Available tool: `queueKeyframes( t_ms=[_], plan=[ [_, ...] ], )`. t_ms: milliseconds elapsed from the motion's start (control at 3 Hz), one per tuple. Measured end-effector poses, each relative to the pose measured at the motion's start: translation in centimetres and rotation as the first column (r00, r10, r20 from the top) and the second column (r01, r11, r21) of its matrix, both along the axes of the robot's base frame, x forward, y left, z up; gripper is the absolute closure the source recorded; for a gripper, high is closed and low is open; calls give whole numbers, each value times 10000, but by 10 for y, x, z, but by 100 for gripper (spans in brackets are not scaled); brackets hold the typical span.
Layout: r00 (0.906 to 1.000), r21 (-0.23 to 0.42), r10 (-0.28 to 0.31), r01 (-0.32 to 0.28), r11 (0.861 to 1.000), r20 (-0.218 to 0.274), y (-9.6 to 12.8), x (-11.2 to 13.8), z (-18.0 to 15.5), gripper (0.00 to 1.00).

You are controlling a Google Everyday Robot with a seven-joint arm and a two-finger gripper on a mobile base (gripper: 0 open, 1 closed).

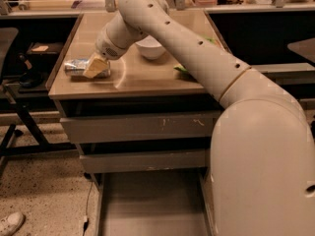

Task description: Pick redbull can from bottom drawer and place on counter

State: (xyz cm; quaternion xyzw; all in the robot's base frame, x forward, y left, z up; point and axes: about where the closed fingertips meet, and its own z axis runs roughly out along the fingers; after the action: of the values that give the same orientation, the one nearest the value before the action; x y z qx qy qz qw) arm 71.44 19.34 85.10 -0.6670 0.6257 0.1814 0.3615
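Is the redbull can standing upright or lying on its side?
Lying on its side: the redbull can stretches lengthwise along the counter, at the gripper.

On the counter [147,77] the end effector [96,67] covers the redbull can [74,67] partly; bottom drawer [147,205] cut off below

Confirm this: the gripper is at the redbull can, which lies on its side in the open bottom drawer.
Not the drawer. The camera view shows the redbull can lying on its side on the counter, near its left edge, with the gripper at it. The bottom drawer is open below, with no can visible in it.
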Motion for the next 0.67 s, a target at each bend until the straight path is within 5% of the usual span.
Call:
queueKeyframes(
  t_ms=[333,667],
  plan=[
    [10000,0,1,-1,10000,-1,0,0,0,0],
    [10000,-1,1,-1,10000,-1,0,0,0,0]
  ],
)
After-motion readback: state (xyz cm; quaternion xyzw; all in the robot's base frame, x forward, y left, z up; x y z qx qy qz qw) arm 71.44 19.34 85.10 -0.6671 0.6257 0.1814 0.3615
